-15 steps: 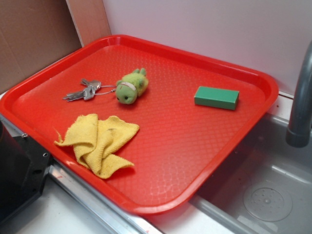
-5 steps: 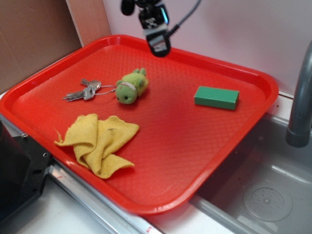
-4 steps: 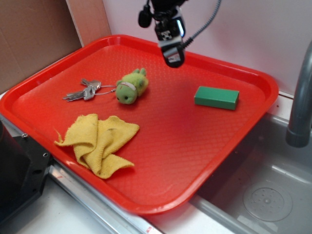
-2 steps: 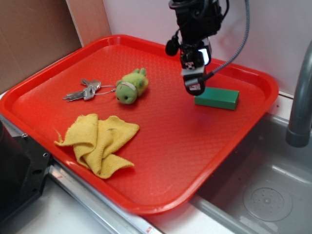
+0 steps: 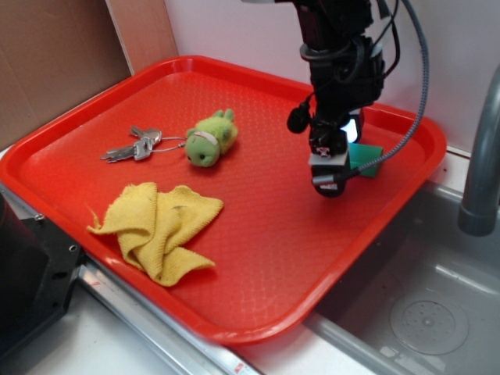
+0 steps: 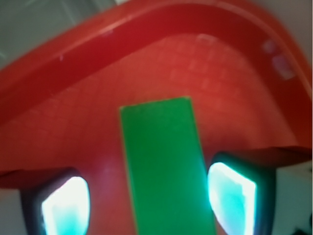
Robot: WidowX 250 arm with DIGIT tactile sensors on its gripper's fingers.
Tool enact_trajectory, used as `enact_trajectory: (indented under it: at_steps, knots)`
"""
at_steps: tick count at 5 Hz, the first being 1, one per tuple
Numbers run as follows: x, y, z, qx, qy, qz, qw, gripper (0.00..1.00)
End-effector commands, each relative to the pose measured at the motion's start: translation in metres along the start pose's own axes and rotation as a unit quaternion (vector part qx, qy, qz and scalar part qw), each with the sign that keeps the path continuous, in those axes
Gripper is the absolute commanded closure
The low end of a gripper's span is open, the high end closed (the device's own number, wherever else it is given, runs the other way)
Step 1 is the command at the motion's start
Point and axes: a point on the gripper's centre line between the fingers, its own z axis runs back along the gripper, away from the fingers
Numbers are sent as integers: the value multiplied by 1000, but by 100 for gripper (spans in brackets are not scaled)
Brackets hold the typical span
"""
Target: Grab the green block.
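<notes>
tool (image 6: 149, 205): wide apart | straddles green block (image 6: 164, 161), gaps either side | holds nothing

The green block (image 6: 166, 166) is a small, solid brick of uniform bright green, flat-topped and smooth, with crisp straight edges and square corners. It lies flat on the textured red floor of the tray (image 5: 258, 242), near the tray's right-hand corner and short of the raised rim. In the exterior view only its right end (image 5: 366, 158) shows; the rest is hidden.
</notes>
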Motion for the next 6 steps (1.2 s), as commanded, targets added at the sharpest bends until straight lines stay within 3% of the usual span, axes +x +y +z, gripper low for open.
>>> enact_trajectory:
  at_steps: [1,2,3,4,5,6]
  knots:
    - [12,2,-4,21,4,30,999,0]
    - [9,2,-1,25,1,42,999,100]
    - [1,5,16,13,42,78,996,100]
    - [-12,4,55,80,57,155,983,100]
    - [-25,-1,91,98,82,250,960,100]
    - [-46,1,126,62,104,370,921,100]
